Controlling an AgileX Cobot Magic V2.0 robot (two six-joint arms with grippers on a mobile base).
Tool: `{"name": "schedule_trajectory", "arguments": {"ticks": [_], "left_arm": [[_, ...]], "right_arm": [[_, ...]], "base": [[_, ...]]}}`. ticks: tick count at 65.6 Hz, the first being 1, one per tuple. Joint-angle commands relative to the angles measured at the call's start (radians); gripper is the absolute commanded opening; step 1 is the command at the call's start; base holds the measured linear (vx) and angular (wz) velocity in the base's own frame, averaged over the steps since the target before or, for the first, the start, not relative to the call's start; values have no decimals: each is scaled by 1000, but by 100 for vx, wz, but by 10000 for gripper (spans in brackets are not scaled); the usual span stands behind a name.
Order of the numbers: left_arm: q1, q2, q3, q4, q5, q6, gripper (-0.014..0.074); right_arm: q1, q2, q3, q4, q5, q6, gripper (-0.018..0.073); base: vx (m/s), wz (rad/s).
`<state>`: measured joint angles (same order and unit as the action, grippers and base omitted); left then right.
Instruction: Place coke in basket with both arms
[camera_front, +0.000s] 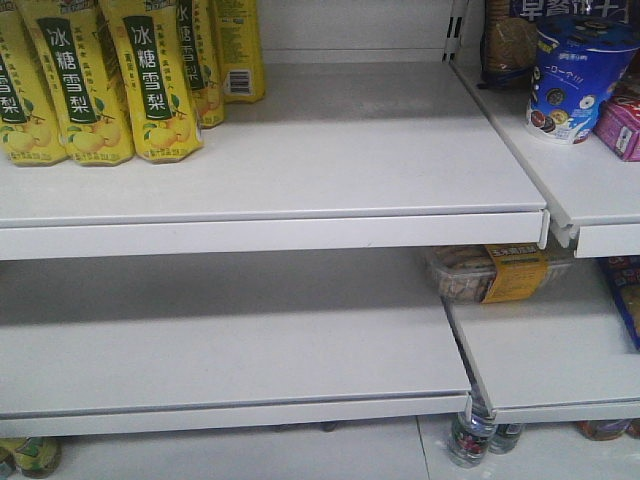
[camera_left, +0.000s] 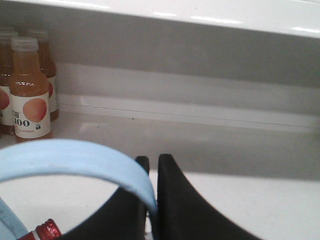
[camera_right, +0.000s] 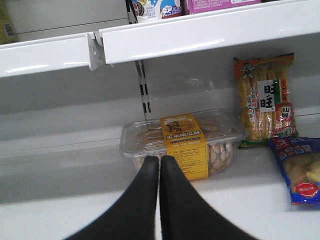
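Note:
In the left wrist view my left gripper (camera_left: 154, 161) is shut on the light-blue handle (camera_left: 75, 159) of the basket, which arcs from the left edge down between the black fingers (camera_left: 185, 200). A corner of the basket's rim (camera_left: 10, 225) shows at the bottom left. Beside it peeks the coke's red cap (camera_left: 48, 231), low inside the handle's arc. My right gripper (camera_right: 160, 161) is shut with nothing between its fingers, hanging in front of a white shelf. Neither arm, the basket nor the coke shows in the front view.
Orange juice bottles (camera_left: 29, 90) stand at the left of a lower shelf. A clear biscuit box with a yellow label (camera_right: 185, 142) lies just beyond my right gripper, snack bags (camera_right: 265, 100) to its right. Yellow pear-drink bottles (camera_front: 150, 75) stand at the left of the upper shelf (camera_front: 300, 215).

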<state>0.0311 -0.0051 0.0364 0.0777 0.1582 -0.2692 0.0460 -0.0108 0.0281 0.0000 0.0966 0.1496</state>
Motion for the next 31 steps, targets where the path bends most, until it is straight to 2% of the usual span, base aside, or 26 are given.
{"name": "schedule_trajectory", "arguments": {"ticks": [1, 31], "left_arm": [[2, -22, -3, 53, -147, 48, -6], [2, -22, -3, 53, -147, 48, -6]], "right_arm": [[-4, -17, 11, -8, -81, -9, -5], [-4, -17, 11, -8, -81, -9, -5]], "base": [[0, 0], [0, 0]]}}
